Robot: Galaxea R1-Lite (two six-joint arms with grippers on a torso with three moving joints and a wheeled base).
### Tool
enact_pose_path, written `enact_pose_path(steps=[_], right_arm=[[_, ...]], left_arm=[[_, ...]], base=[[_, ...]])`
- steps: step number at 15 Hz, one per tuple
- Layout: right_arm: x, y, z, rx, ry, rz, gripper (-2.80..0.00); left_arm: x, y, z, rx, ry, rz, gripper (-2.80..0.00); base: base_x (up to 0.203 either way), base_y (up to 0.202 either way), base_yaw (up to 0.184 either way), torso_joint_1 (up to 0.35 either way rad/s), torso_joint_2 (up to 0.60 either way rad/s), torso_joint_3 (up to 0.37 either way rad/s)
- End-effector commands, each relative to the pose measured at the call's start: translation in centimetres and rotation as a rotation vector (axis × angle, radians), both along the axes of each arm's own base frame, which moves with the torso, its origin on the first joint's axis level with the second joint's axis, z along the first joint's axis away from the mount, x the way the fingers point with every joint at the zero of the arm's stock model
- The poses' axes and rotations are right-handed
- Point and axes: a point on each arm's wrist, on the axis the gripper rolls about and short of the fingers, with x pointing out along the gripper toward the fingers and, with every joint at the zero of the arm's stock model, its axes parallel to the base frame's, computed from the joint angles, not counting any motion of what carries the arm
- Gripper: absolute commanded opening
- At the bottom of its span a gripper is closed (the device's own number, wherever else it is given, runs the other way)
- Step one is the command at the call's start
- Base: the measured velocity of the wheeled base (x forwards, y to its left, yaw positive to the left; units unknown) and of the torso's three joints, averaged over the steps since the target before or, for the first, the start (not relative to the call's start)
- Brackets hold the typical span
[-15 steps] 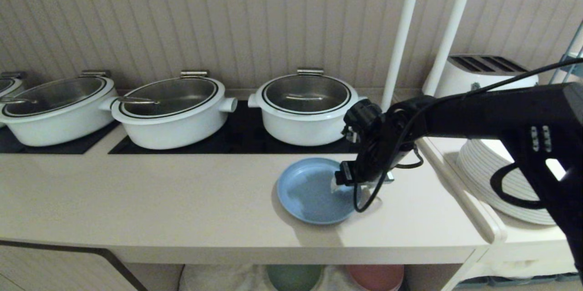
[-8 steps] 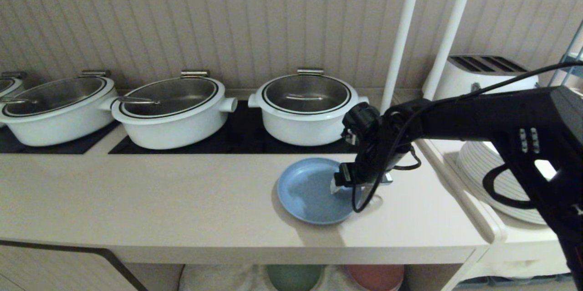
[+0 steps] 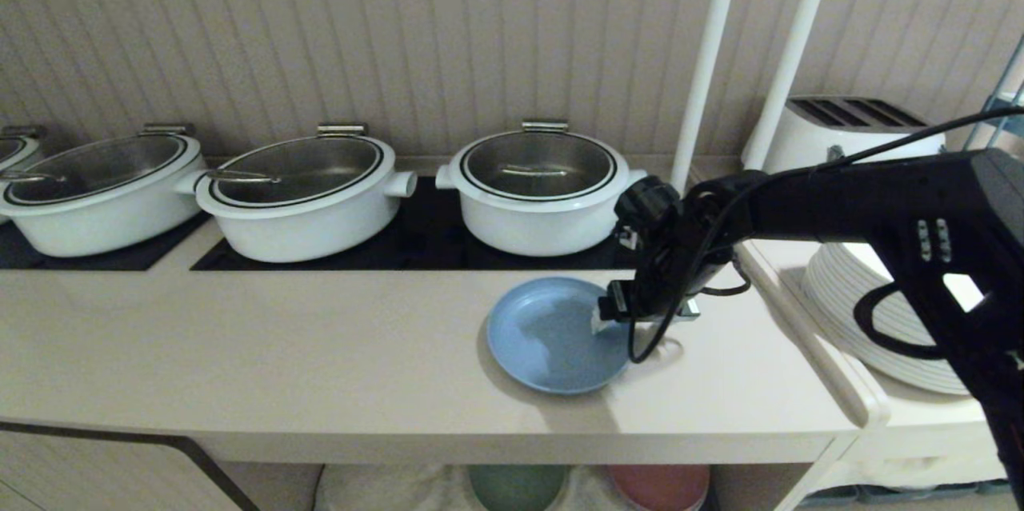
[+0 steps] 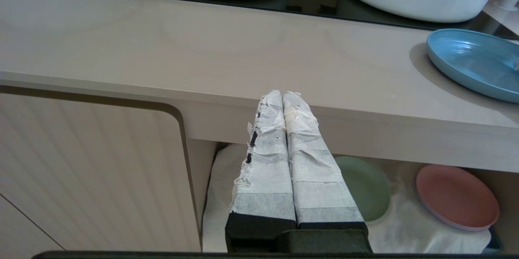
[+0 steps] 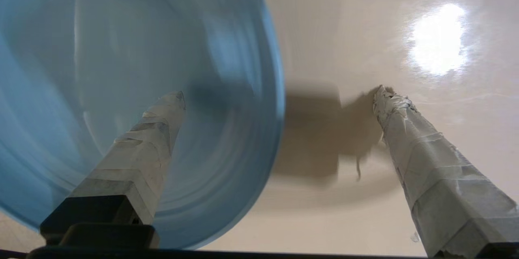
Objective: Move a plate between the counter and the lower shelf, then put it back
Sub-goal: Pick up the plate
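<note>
in the head view, the plate (image 3: pixel 552 333) is seen lying flat on the counter (image 3: pixel 320 351), lower centre of the frame, near the front edge. the right gripper (image 3: pixel 636 317) is held spread over the plate's right rim, one finger above the bowl and one outside, presumably to straddle the rim. against the earlier frame, the gripper is found shifted slightly right.

in the left wrist view, the left gripper (image 4: pixel 283 101) is pressed together, parked above counter height in front of the counter.

in the right wrist view, the plate's rim is framed between wide fingers (image 5: pixel 154 137), untouched.
</note>
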Motion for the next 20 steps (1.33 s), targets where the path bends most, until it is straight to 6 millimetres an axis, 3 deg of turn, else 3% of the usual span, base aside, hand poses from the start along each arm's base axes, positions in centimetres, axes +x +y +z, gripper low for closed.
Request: enact_pose_path(steps=[1, 13, 14, 20], right_arm=[[0.00, -0.05, -0.11, -0.001, 0.006, -0.002, 0.00], [-0.31, 0.47, -0.28, -0.003, 0.013, 0.016, 0.00], [-0.35, 0.54, -0.28, 0.002, 0.016, 0.020, -2.80], [-0.39, 0.63, -0.28, 0.013, 0.021, 0.027, -2.80]], left_arm=[[-0.01, 0.00, 0.02, -0.002, -0.001, 0.001, -2.80], [0.00, 0.00, -0.02, -0.001, 0.000, 0.001, -2.80], [-0.01, 0.00, 0.01, -0.001, -0.001, 0.001, -2.80], [-0.01, 0.00, 0.01, -0.001, -0.001, 0.001, -2.80]], base=[[0.000, 0.000, 0.000, 0.000, 0.00, 0.000], [0.000, 0.000, 0.000, 0.000, 0.00, 0.000], [0.000, 0.000, 0.000, 0.000, 0.00, 0.000], [0.000, 0.000, 0.000, 0.000, 0.00, 0.000]])
